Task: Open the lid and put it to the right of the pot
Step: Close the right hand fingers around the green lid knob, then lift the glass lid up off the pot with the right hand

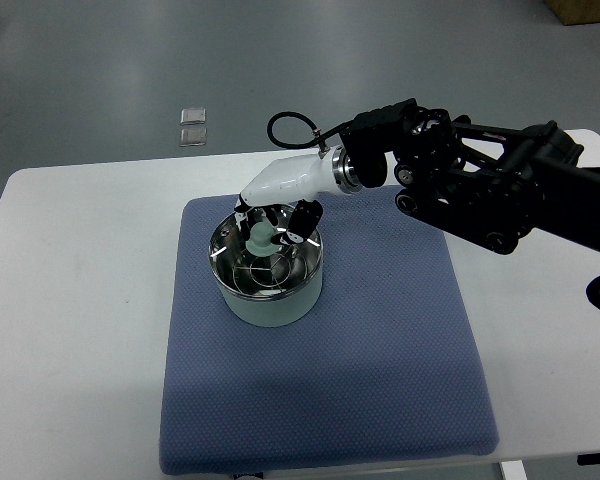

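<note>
Blue quilted mat (380, 380) fills the near part of the white counter (80, 300), and the pot (270, 290) stands on the mat's far-left area, toward 11 o'clock from the mat's centre. It is a short, pale-walled pot with a shiny steel rim. A clear glass lid (265, 262) with a steel band sits seated in that rim, and a pale knob (260, 237) rises from the lid's middle.

From 3 o'clock the right arm reaches in, and the right robot hand (275, 222) hangs over the middle of the pot. Its dark fingers (302, 222) curl down around the knob; they look closed on it, though the exact contact is hard to make out. No left arm shows.

Glass and steel suggest a stiff, moderately heavy lid that could chip or crack if dropped, and its smooth surface offers little friction. The knob is the only sensible place to take hold; pinching it firmly from opposite sides and lifting straight up should keep the lid level. Bare mat at 3 o'clock of the pot gives a soft landing spot. Two small clear packets (192, 127) lie on the floor beyond the counter at 12 o'clock.
</note>
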Controlling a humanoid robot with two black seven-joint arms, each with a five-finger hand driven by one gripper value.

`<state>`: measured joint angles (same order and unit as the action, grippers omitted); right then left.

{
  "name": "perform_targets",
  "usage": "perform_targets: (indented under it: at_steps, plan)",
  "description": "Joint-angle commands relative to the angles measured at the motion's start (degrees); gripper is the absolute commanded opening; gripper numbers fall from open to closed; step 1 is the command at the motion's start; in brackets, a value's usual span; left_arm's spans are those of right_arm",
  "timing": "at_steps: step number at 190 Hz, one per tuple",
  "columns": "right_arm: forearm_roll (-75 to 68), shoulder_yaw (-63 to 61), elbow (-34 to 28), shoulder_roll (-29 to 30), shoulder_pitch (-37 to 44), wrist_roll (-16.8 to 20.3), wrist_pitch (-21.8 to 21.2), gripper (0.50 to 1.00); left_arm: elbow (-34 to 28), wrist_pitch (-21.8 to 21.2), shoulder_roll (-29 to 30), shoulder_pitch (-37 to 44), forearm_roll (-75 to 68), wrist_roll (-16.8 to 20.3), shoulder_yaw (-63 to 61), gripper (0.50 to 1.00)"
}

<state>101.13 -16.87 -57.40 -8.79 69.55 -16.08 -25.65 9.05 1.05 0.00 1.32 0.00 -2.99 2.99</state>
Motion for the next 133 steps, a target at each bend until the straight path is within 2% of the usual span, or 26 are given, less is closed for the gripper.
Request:
perform_targets:
  at_steps: [1, 83, 133]
  plan:
    - [-0.59, -0.18, 0.01, -0.09, 0.06, -0.09, 0.77, 0.500, 0.00, 0.00, 0.00, -0.01, 0.00, 0.00, 0.00, 1.000]
    - [-3.93, -3.08, 0.01, -1.76, 0.59, 0.09, -0.28, 0.500, 0.00, 0.00, 0.00, -0.01, 0.00, 0.00, 0.00, 1.000]
    - [-3.93, -6.42, -0.08, -4.66, 0.94, -0.09, -3.18, 0.500, 0.00, 0.00, 0.00, -0.01, 0.00, 0.00, 0.00, 1.000]
